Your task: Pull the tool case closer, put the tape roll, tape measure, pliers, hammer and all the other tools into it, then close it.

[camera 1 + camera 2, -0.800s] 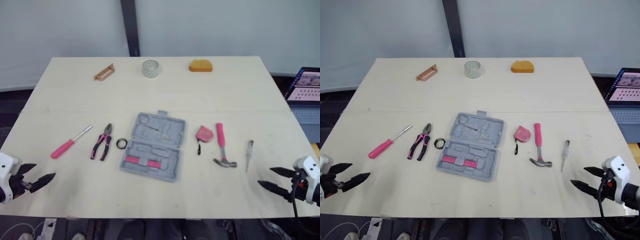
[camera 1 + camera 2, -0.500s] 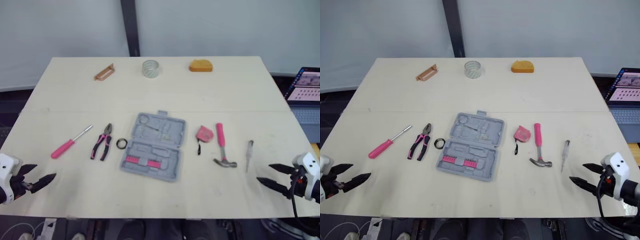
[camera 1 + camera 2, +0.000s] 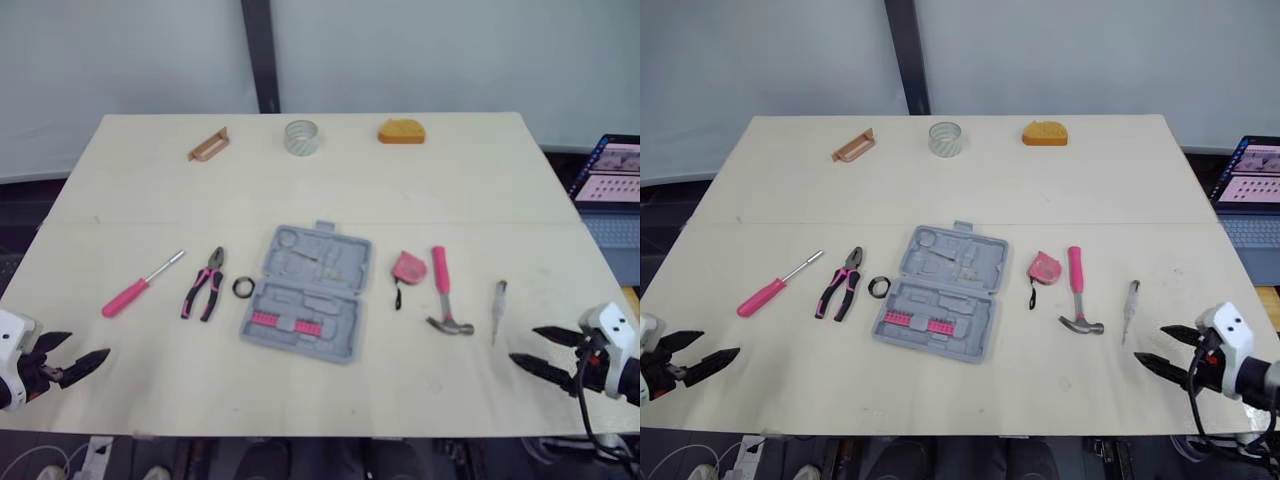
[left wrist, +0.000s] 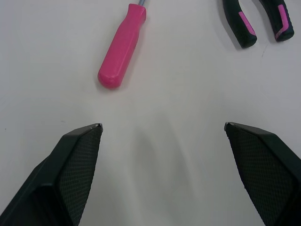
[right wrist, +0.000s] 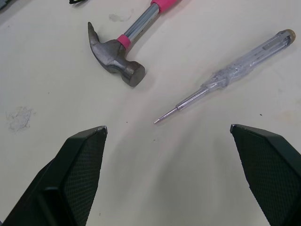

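Note:
The grey tool case [image 3: 305, 292] lies open at the table's middle. Left of it are a small black tape roll [image 3: 243, 287], pink-handled pliers [image 3: 204, 284] and a pink screwdriver [image 3: 140, 285]. To its right lie a pink tape measure [image 3: 407, 266], a pink-handled hammer [image 3: 445, 292] and a clear tester screwdriver [image 3: 498, 297]. My left gripper [image 3: 90, 343] hovers open at the near left edge, short of the pink screwdriver [image 4: 122, 46]. At the near right my right gripper [image 3: 523, 344] is open and empty, just short of the hammer head [image 5: 115, 52] and the tester screwdriver [image 5: 230, 73].
Along the far edge stand a brown handle piece [image 3: 208, 144], a clear glass cup [image 3: 300, 137] and an orange block [image 3: 401, 131]. A laptop [image 3: 610, 190] sits beyond the table's right edge. Bare tabletop [image 3: 330, 200] stretches between the case and the far objects.
The right gripper has edged slightly forward toward the tools. The left gripper has barely moved, and the tools lie as before.

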Motion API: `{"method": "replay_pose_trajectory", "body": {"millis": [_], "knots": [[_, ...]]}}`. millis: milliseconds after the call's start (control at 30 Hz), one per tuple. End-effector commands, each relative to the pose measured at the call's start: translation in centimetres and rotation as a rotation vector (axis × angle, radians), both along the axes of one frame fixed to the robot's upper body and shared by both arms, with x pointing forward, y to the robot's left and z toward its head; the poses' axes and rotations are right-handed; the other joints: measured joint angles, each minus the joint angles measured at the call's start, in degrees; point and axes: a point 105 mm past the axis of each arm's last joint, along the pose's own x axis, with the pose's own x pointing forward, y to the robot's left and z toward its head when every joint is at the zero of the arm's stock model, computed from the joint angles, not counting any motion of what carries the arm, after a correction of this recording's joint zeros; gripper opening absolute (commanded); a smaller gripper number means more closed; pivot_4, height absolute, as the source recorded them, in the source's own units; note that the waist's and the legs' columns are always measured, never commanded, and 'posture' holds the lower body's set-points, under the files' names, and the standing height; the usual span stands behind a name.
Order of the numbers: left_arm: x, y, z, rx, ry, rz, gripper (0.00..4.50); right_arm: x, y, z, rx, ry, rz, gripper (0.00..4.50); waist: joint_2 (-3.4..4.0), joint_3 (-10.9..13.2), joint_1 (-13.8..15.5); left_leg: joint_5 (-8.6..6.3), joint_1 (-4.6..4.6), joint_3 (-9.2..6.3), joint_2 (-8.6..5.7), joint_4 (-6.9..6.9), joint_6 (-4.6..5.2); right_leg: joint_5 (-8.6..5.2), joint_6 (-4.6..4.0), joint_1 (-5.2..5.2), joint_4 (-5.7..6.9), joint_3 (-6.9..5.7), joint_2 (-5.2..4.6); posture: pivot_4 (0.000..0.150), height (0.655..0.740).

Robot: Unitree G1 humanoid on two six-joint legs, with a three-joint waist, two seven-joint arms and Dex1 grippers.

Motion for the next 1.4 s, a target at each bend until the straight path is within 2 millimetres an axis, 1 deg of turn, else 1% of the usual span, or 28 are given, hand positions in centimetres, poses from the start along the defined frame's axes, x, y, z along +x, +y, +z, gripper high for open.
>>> {"method": "replay_pose_trajectory", "body": {"millis": [33,267,367,433,533,567,633,667,733,767,800,833,867,900,933,1033,1100,1233,1400], "knots": [[0.0,0.6,0.9,0.011,-0.023,0.006,4.48,0.0,-0.2,1.0,-0.002,-0.037,-0.012,4.45,0.00,0.0,0.0,0.00,0.00,0.00,0.00,0.00,0.00,0.00,0.00,0.00,0.00,0.00,0.00,0.150,0.7400],[0.0,0.8,1.0,0.023,-0.026,0.013,4.48,-0.1,-0.1,1.1,-0.002,-0.036,-0.025,4.45,0.00,0.0,0.0,0.00,0.00,0.00,0.00,0.01,0.00,0.00,0.00,0.00,0.02,0.00,0.00,0.150,0.7400],[0.1,0.9,1.0,0.027,-0.028,0.015,4.48,-0.1,-0.1,1.3,0.027,-0.039,-0.036,4.45,0.00,0.0,0.0,0.00,0.00,0.00,0.00,0.02,0.00,0.00,0.00,0.00,0.02,0.00,0.00,0.150,0.7400],[0.6,0.3,1.5,0.027,-0.045,-0.001,4.48,0.2,0.3,2.0,0.077,-0.058,-0.041,4.45,0.00,0.0,0.0,0.00,0.00,0.00,0.00,0.02,0.00,0.00,0.00,0.00,0.03,0.00,0.00,0.150,0.7400],[1.6,-1.5,2.7,0.008,-0.087,-0.056,4.48,0.6,1.4,3.2,0.140,-0.091,-0.017,4.45,0.00,0.0,0.0,0.00,0.00,0.00,0.00,0.04,0.00,0.00,0.00,0.00,0.03,0.00,-0.01,0.150,0.7400],[2.0,-2.1,3.2,0.007,-0.103,-0.072,4.24,0.7,2.0,3.5,0.156,-0.099,-0.005,4.48,-0.01,0.0,0.1,0.00,-0.01,-0.02,0.01,0.06,0.00,0.00,0.00,0.00,0.04,0.00,-0.01,0.150,0.7400],[2.3,-3.1,3.7,0.006,-0.122,-0.099,3.60,1.0,3.5,4.0,0.190,-0.109,0.026,3.91,0.00,0.0,0.1,0.00,-0.01,-0.04,0.01,0.07,0.00,0.00,0.00,0.00,0.06,-0.01,-0.01,0.150,0.7400],[2.5,-3.6,3.8,0.007,-0.123,-0.114,3.12,1.1,4.1,4.2,0.202,-0.112,0.039,3.59,0.00,0.0,0.1,0.00,-0.02,-0.04,0.01,0.07,0.00,0.00,0.00,0.00,0.08,0.00,-0.01,0.150,0.7400],[3.0,-4.6,4.1,0.005,-0.128,-0.142,1.98,1.3,5.2,4.5,0.219,-0.116,0.058,2.51,0.00,0.0,0.1,0.00,-0.02,-0.04,0.01,0.05,0.00,0.00,0.01,0.00,0.09,-0.02,-0.01,0.150,0.7400],[3.4,-5.3,4.3,0.005,-0.132,-0.164,1.45,1.4,6.1,4.6,0.235,-0.118,0.074,2.01,0.00,0.0,0.1,0.00,-0.02,-0.04,0.01,0.05,0.00,0.00,0.01,0.00,0.12,-0.02,-0.01,0.150,0.7400],[3.9,-5.9,4.5,0.008,-0.137,-0.184,1.07,1.6,7.1,4.7,0.244,-0.118,0.095,1.63,0.00,0.0,0.1,0.00,-0.02,-0.03,0.01,0.05,0.00,0.00,0.00,0.00,0.17,-0.02,-0.01,0.150,0.7400],[4.4,-6.5,4.6,0.010,-0.142,-0.204,0.57,1.7,8.2,4.8,0.244,-0.118,0.117,1.15,0.00,0.0,0.1,0.00,-0.02,-0.04,0.01,0.08,0.00,0.00,0.01,0.00,0.26,-0.02,-0.01,0.150,0.7400],[4.9,-7.1,4.7,0.008,-0.145,-0.220,0.01,1.9,8.9,4.7,0.236,-0.117,0.130,0.47,0.00,0.0,0.1,0.00,-0.02,-0.04,0.01,0.14,-0.01,0.00,0.01,-0.01,0.31,-0.02,0.00,0.150,0.7400],[5.5,-7.8,4.8,-0.001,-0.151,-0.240,0.00,2.0,9.9,4.4,0.225,-0.115,0.148,0.12,0.00,0.0,0.1,0.01,-0.02,-0.05,0.01,0.17,-0.01,0.00,0.00,-0.02,0.31,-0.02,0.00,0.150,0.7400],[6.2,-8.6,4.8,-0.012,-0.157,-0.259,0.00,2.3,11.0,4.2,0.217,-0.114,0.168,0.05,0.00,0.0,0.1,0.01,-0.01,-0.06,0.01,0.18,-0.01,0.00,0.00,-0.02,0.36,-0.02,0.00,0.150,0.7400],[9.0,-11.0,4.0,-0.034,-0.156,-0.328,0.00,3.7,14.5,3.0,0.159,-0.114,0.200,0.05,-0.01,0.0,0.1,0.01,-0.03,-0.06,-0.02,0.21,-0.01,0.01,0.01,-0.03,0.45,-0.02,-0.01,0.150,0.7400],[10.7,-12.4,3.6,-0.045,-0.160,-0.357,0.00,5.2,15.9,2.6,0.123,-0.138,0.177,0.05,-0.01,0.0,0.0,0.01,-0.05,-0.06,-0.05,0.31,-0.02,0.02,0.02,-0.07,0.49,-0.05,0.00,0.150,0.7400],[13.0,-14.6,2.6,-0.095,-0.158,-0.389,0.00,6.9,16.9,2.2,0.082,-0.157,0.137,0.05,-0.02,0.0,-0.1,-0.04,-0.16,-0.06,-0.07,0.40,-0.02,0.02,0.02,-0.29,0.81,-0.21,-0.01,0.150,0.7400],[15.3,-16.8,1.8,-0.157,-0.165,-0.407,0.00,7.8,17.8,1.6,0.049,-0.153,0.117,0.05,-0.03,0.0,-0.7,-0.04,-0.24,-0.05,-0.06,0.60,-0.02,0.02,0.02,-0.37,0.94,-0.34,0.00,0.150,0.7400]]}}
